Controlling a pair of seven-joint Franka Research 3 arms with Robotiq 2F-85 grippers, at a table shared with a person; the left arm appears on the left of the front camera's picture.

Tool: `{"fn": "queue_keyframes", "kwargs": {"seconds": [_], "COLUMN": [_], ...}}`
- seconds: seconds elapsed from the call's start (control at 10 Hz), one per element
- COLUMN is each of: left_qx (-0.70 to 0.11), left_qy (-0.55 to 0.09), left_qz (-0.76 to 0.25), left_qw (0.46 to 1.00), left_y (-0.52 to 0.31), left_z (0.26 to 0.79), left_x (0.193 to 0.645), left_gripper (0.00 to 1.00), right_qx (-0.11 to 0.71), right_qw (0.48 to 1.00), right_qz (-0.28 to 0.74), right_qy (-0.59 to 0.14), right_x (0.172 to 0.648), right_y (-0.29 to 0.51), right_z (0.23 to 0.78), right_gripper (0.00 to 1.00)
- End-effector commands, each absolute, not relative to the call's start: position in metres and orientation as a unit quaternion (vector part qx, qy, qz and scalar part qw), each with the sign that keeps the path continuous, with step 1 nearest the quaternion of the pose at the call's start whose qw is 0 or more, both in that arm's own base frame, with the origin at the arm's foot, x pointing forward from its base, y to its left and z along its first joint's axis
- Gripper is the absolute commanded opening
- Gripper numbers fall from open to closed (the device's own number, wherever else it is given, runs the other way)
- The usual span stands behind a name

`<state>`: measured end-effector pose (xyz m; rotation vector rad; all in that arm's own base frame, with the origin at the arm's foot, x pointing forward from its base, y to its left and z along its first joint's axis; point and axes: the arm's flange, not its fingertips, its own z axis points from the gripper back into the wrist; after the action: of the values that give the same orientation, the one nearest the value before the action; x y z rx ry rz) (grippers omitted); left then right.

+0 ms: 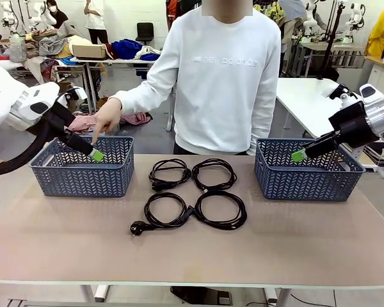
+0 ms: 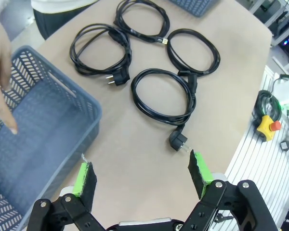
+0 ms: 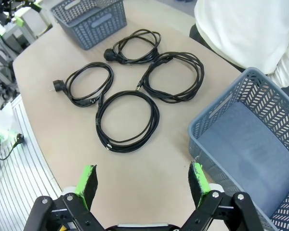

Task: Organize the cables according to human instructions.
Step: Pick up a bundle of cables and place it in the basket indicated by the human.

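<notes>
The tan table (image 1: 192, 256) spans the front view, and a person (image 1: 224, 83) in a white sweatshirt stands at its far edge. Two blue-grey lattice baskets sit towards the far side: the left basket (image 1: 83, 176) and the right basket (image 1: 307, 179). Between the baskets, well apart from both, the four cables (image 1: 191, 211) lie flat on the table as loose black coils, two by two, with the near pair touching at the middle. The left gripper (image 2: 142, 168) hangs over the left basket's near rim, its fingers wide apart on nothing. The right gripper (image 3: 142, 175) hangs beside the right basket, equally spread and empty. The person's hand (image 1: 105, 121) points one finger down into the left basket, well above its floor. One round plug (image 1: 136, 228) sticks out from the near-left coil.
</notes>
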<state>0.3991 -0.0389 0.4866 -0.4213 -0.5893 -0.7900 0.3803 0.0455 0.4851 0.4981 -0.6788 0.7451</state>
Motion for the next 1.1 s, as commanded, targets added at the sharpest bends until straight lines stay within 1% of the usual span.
{"fn": "queue_keyframes", "kwargs": {"seconds": [0.0,0.6,0.7,1.0], "left_qx": [-0.211,-0.211,-0.201,-0.162], "left_qy": [-0.288,-0.288,-0.281,-0.234], "left_qz": [-0.383,-0.383,-0.377,-0.455], "left_qw": [0.852,0.852,0.86,0.844], "left_y": [-0.037,-0.037,-0.039,-0.087], "left_z": [0.484,0.484,0.487,0.474], "left_x": [0.401,0.401,0.399,0.414], "left_gripper": [1.0,1.0,1.0,1.0], "right_qx": [0.243,0.243,0.243,0.243], "right_qw": [0.837,0.837,0.837,0.837], "right_qz": [0.362,0.362,0.362,0.362], "right_qy": [-0.331,-0.331,-0.331,-0.331], "right_x": [0.384,0.384,0.384,0.384], "right_y": [0.044,0.044,0.044,0.044], "right_z": [0.483,0.483,0.483,0.483], "right_gripper": [1.0,1.0,1.0,1.0]}}
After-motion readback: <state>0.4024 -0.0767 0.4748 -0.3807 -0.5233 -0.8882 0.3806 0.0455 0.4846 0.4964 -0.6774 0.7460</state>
